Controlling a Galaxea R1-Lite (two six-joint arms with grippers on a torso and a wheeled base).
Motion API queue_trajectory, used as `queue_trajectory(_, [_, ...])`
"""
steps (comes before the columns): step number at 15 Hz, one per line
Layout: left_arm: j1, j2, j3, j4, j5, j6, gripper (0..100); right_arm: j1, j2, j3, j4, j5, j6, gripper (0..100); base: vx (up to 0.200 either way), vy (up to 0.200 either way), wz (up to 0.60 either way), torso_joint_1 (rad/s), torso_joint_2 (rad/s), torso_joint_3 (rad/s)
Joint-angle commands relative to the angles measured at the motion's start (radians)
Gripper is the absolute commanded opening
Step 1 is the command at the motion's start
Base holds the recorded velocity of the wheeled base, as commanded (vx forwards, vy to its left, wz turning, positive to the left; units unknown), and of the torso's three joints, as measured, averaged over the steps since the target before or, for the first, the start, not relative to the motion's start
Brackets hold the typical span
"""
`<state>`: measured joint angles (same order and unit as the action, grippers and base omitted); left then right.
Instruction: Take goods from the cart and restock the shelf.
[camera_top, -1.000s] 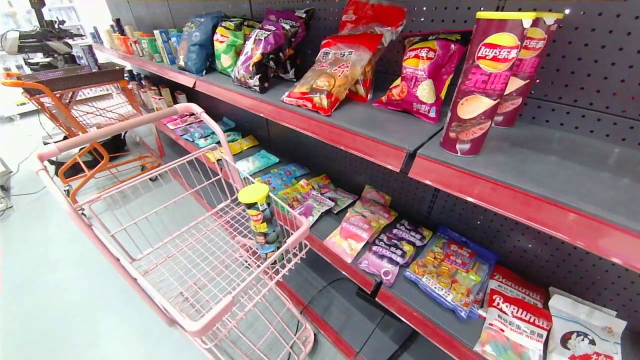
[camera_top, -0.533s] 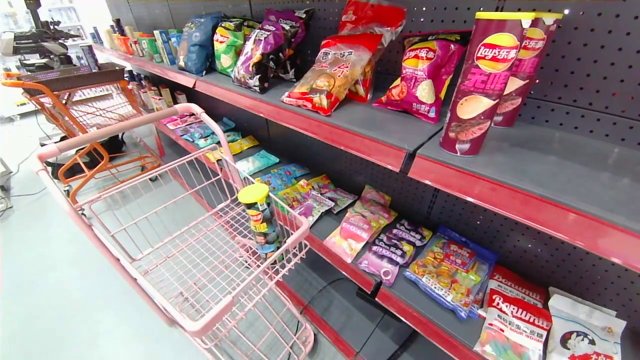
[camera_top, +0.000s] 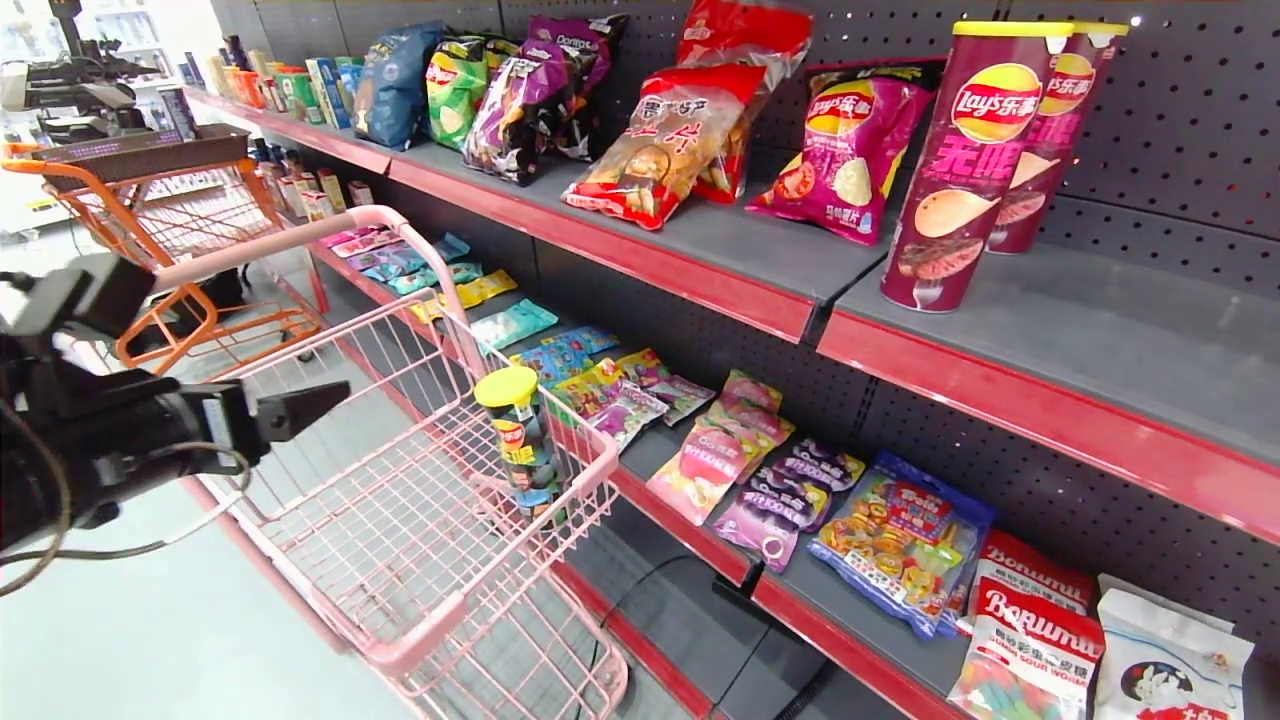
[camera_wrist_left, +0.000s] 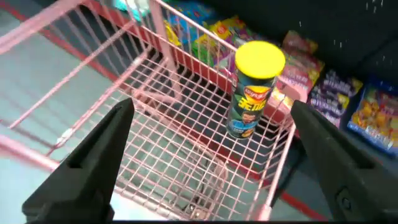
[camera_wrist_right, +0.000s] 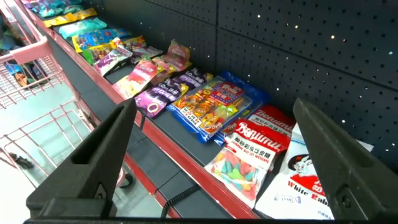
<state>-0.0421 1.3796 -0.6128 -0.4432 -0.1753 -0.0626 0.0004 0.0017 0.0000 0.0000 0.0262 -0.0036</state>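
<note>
Now our left gripper (camera_wrist_left: 211, 109), fingers wide and empty, faces the cart's (camera_wrist_left: 281, 155) crisp canister (camera_wrist_left: 252, 93); next we should straddle it.

Left gripper (camera_wrist_left: 212, 107) has been brought in from the left. It is now held over the pink cart's (camera_top: 440, 640) handle side.

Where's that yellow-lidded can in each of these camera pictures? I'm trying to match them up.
Head view: the can stands in the pink cart's front corner, beside the shelf.
Left wrist view: the can, upright in that corner, seen from above.
Right wrist view: a dark shape behind the cart wires may be it; too small to tell.
Shared landmark: the cart's pink rim.
</note>
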Motion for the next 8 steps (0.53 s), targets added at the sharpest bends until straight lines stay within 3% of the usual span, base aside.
queue_trajectory(1, [-0.019,0.262,-0.03,-0.078,-0.056,0.049,100,0.0,0.0,0.0,0.0,0.001,0.001,100,0.0,0.0,0.0,0.0,0.0,0.0])
queue_trajectory(4, [-0.044,0.434,-0.036,-0.259,-0.079,0.059,100,0.001,0.0,0.0,0.0,0.003,-0.001,100,0.0,0.0,0.0,0.0,0.0,0.0])
queue_trajectory(8, [-0.078,0.607,-0.124,-0.362,-0.098,0.061,100,0.0,0.0,0.0,0.0,0.003,-0.001,100,0.0,0.0,0.0,0.0,0.0,0.0])
